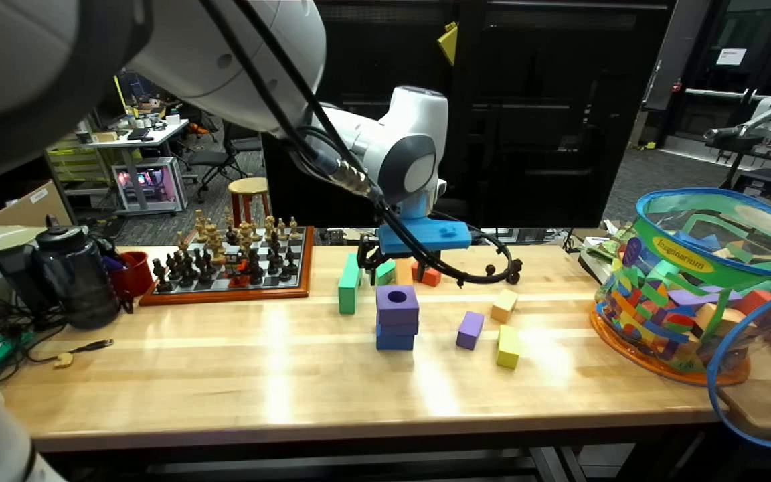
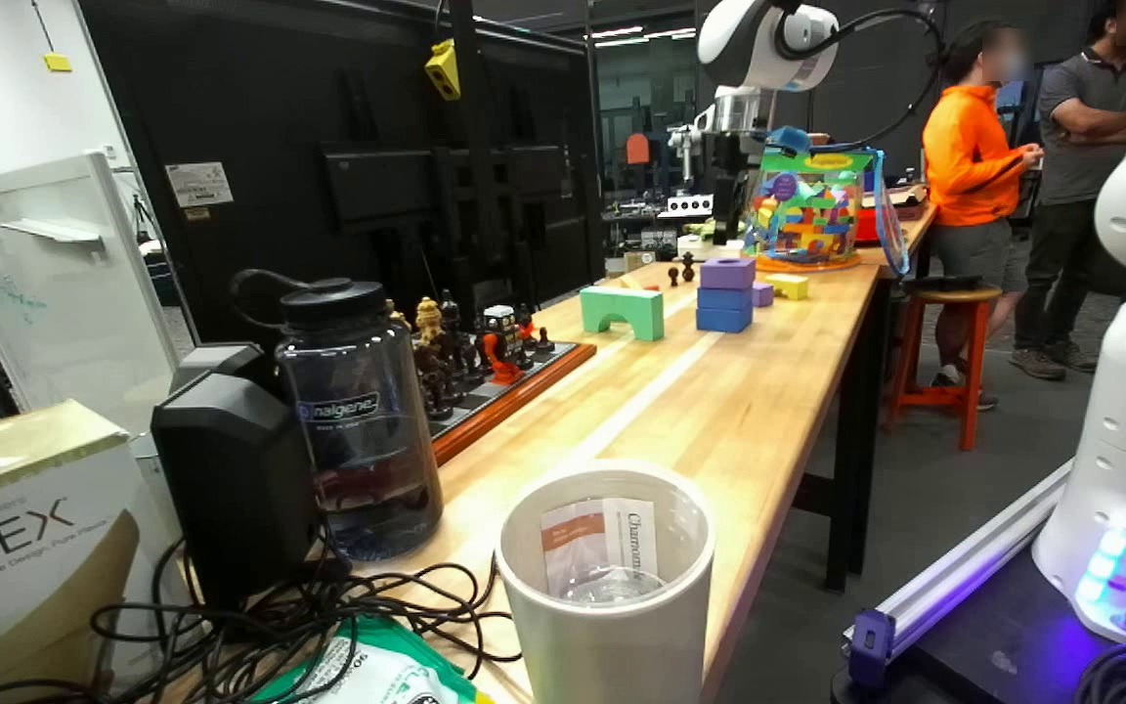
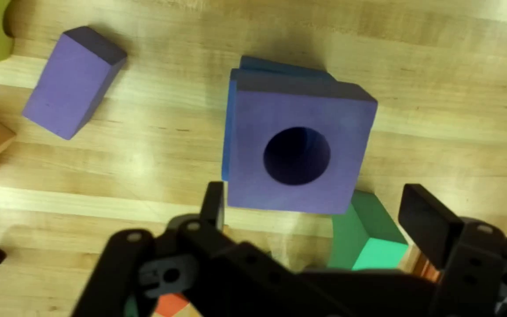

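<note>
My gripper is open and empty. In the wrist view its fingers are spread wide, with the near edge of a purple block with a round hole between and beyond them. That block tops a stack on blue blocks; it also shows in an exterior view. The gripper hangs above and behind the stack there. A green arch block stands near the right finger, partly hidden by the purple block and gripper. A loose purple block lies to the left in the wrist view.
A yellow block, a tan block and a red block lie on the table. A chessboard with pieces, a water bottle, a mug and a bag of blocks stand around.
</note>
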{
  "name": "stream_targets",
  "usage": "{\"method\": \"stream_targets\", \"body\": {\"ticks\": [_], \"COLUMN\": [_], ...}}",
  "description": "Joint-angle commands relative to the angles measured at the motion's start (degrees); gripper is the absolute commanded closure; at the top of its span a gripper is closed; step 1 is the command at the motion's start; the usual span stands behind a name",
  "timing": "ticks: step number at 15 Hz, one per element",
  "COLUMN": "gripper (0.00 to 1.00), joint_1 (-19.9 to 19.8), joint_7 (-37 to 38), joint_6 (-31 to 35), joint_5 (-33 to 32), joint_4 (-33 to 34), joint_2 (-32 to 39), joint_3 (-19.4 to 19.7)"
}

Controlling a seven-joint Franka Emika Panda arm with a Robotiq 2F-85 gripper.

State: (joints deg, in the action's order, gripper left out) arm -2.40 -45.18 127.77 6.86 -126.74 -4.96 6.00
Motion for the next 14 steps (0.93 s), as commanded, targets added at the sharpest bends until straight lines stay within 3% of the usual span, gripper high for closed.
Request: {"method": "stream_targets", "body": {"ticks": [1, 8, 14], "gripper": [0.0, 0.0, 0.0], "joint_1": [-1.4, -4.2, -6.5], "joint_7": [3.8, 9.6, 12.4], "joint_6": [1.5, 1.9, 1.5], "joint_5": [3.3, 7.8, 9.7], "joint_4": [2.0, 8.2, 13.2], "joint_2": [-0.1, 4.8, 10.7], "joint_3": [1.2, 3.5, 3.1]}}
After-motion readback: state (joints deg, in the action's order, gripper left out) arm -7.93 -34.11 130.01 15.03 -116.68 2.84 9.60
